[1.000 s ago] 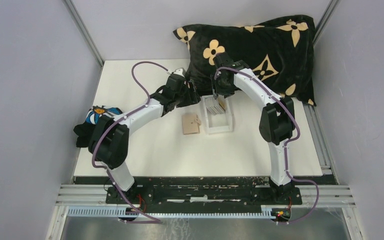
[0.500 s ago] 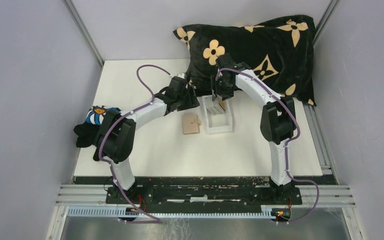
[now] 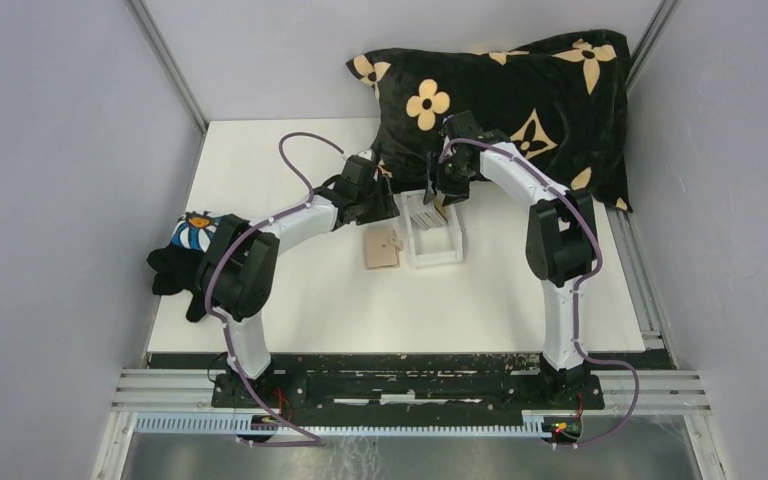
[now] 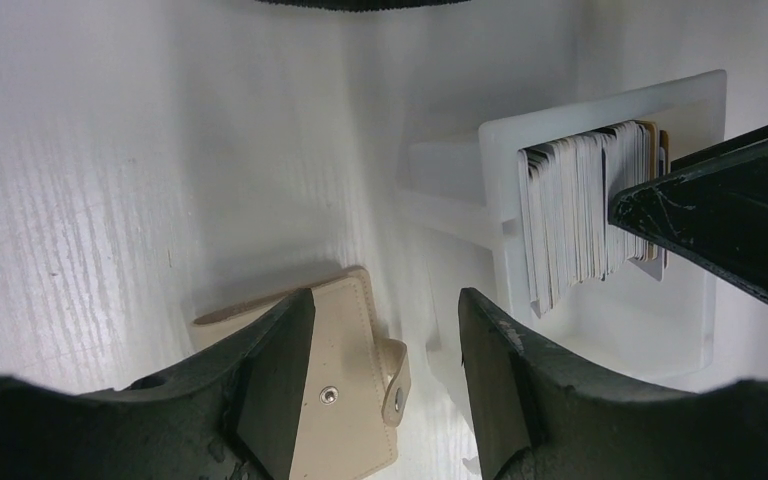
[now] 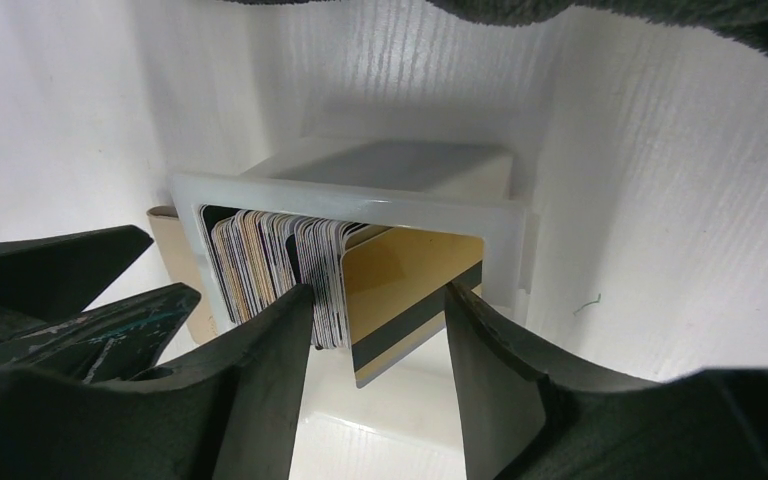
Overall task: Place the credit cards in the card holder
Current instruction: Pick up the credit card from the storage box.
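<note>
Counting one holder, lying closed and flat on the table, snap tab pointing to 3 o'clock, just beside the one clear box at its 9 o'clock. Failing to number the cards: standing on edge in a tight stack inside the box, too many and too close to count. Spotting one gold card with a dark stripe, leaning away from the stack.

Hovering with the left gripper above the gap between holder and box, fingers spread wide, gripping nothing. Reaching down into the box with the right gripper, fingers spread, straddling the gold card and the stack's edge, not visibly pinching either.

Counting one black pillow with tan flowers, lying from 12 to 2 o'clock behind both grippers. Counting one dark flower-print cloth at 9 o'clock, partly hidden by the left arm. Crowding the box from both sides with the two grippers, one right finger covering the stack's end in the left wrist view.
</note>
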